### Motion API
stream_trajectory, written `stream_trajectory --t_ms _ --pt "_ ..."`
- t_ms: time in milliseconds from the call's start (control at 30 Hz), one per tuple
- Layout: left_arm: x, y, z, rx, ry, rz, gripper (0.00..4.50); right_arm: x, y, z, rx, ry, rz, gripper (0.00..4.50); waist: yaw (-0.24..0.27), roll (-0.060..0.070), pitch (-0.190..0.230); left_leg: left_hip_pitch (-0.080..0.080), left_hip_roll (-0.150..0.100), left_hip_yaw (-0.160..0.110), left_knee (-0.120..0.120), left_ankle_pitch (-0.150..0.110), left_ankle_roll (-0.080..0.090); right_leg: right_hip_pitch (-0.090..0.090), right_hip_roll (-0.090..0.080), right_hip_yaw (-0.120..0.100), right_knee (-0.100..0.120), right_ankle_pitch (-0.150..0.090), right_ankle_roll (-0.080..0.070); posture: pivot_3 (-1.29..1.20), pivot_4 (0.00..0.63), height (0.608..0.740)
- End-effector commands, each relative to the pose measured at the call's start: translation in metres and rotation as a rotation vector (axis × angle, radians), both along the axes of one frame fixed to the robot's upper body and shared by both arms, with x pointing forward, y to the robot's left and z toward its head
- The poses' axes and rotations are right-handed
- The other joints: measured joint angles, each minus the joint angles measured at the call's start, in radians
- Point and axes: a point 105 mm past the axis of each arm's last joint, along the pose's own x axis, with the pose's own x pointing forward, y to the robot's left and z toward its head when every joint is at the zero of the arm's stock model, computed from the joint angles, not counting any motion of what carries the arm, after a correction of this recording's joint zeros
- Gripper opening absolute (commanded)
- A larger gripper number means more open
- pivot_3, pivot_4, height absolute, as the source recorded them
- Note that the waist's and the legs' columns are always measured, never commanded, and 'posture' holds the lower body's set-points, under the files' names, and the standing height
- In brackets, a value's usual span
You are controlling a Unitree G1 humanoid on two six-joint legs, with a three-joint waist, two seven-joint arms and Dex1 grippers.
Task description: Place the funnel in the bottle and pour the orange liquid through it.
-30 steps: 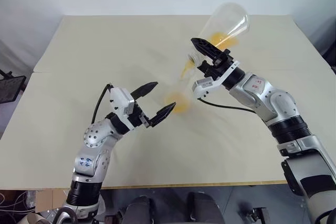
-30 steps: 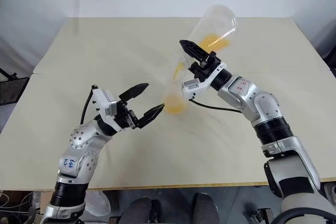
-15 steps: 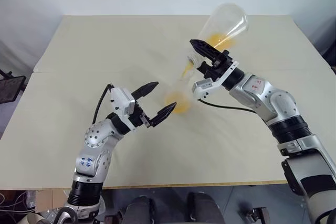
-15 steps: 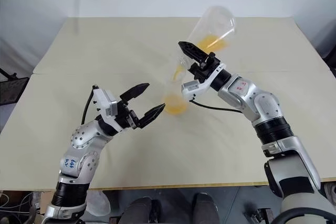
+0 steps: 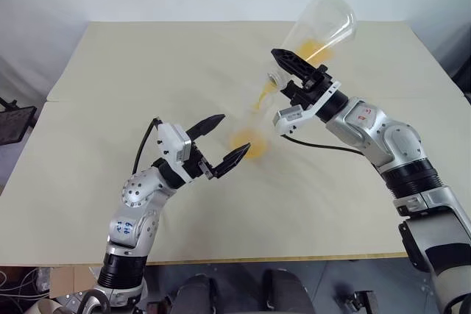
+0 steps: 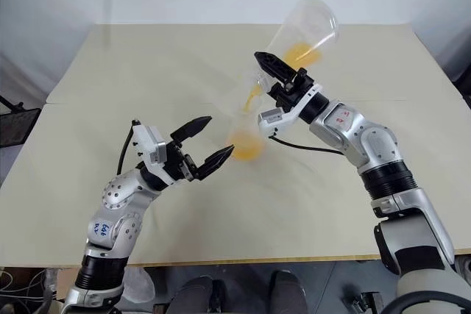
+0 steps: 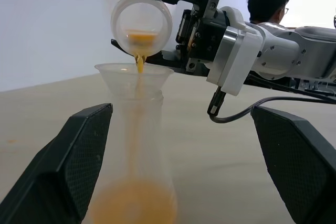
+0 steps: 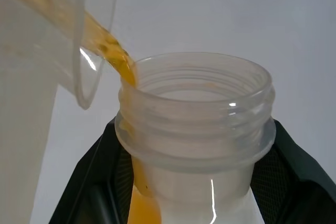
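Pouring orange liquid through the funnel into the bottle

The left claw [image 5: 218, 141] is spread wide, one finger on each side of the bottle [image 7: 134, 171], not touching it. The bottle stands straight up on the table [image 5: 110, 86], neck up, with orange liquid [image 7: 134, 211] pooled in its round base. The funnel [image 7: 134, 80] sits in the bottle's neck, cup up, stem down. Just past and above it, the right claw [image 5: 287, 79] is pressed tight on the neck of a clear flask [image 5: 320, 31]. The flask is tipped, mouth slanting down at the funnel, wide base up and away. A thin orange stream falls into the cup.
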Motion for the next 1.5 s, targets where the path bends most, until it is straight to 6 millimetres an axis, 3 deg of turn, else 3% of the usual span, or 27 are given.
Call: stream_trajectory --t_ms 33,1500 --pt "-0.0009 -0.0028 0.0104 -0.008 -0.053 -0.005 4.5 -0.0033 0.0007 0.021 0.02 -0.068 0.012 2.48 0.0 0.0 0.0 0.0 0.0 0.0 0.0 0.0 0.0 0.0 0.0 0.0 0.0 0.0 0.0 0.0 0.15 0.74" --pt "0.0019 -0.0055 0.0107 -0.018 -0.058 0.005 4.5 -0.0062 0.0077 0.0197 -0.017 -0.123 0.041 2.48 0.0 0.0 0.0 0.0 0.0 0.0 0.0 0.0 0.0 0.0 0.0 0.0 0.0 0.0 0.0 0.0 0.15 0.74"
